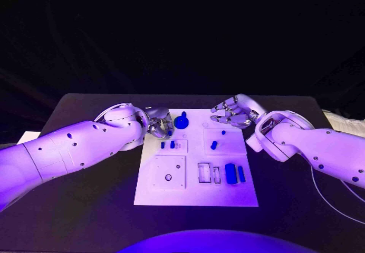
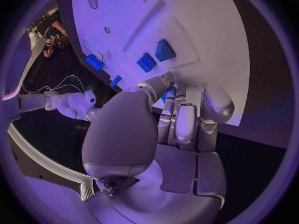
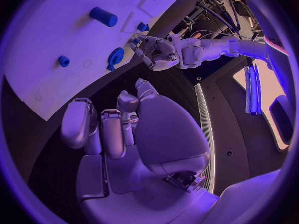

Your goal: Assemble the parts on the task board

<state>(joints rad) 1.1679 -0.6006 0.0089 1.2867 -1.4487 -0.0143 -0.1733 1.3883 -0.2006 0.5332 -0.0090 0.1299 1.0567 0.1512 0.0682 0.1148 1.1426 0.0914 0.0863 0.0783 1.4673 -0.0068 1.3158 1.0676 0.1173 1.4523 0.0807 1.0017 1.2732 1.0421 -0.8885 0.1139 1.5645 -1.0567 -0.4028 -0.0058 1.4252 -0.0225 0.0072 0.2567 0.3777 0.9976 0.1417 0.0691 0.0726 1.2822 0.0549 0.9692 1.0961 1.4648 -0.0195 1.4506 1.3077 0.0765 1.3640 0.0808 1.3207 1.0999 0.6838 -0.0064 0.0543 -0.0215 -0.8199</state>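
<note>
The task board [image 1: 196, 195] lies flat in the middle of the black worktop [image 1: 91, 211], its long sides running from the near edge toward the far edge. On its near half sit a square plate with small holes [image 1: 168, 172] toward the left and a row of slots with two upright blue blocks [image 1: 234, 173] toward the right. Farther back, two short blue pegs [image 1: 167, 144] stand side by side on the left, and a small blue piece [image 1: 214, 144] sits on a raised square to the right. A round blue knob-like part [image 1: 182, 122] stands near the board's far edge; its exact shape is hard to make out in the head view, though the right wrist view shows it as a toothed disc [image 3: 115, 57], with a blue cylinder [image 3: 103, 17] and a small blue stud [image 3: 64, 61] lying apart from it.

The left hand [image 1: 157, 125] hovers at the board's far left corner, just beside the blue knob; its fingers are curled inward and a small blue piece shows between their tips. In the left wrist view its fingertips [image 2: 186, 124] cover part of a blue piece, so I cannot tell whether they touch it. The right hand [image 1: 234, 113] sits at the board's far right corner, fingers curled and loosely apart, holding nothing visible; its palm side is hidden from the head view.

No writing or labels on the board can be read.
</note>
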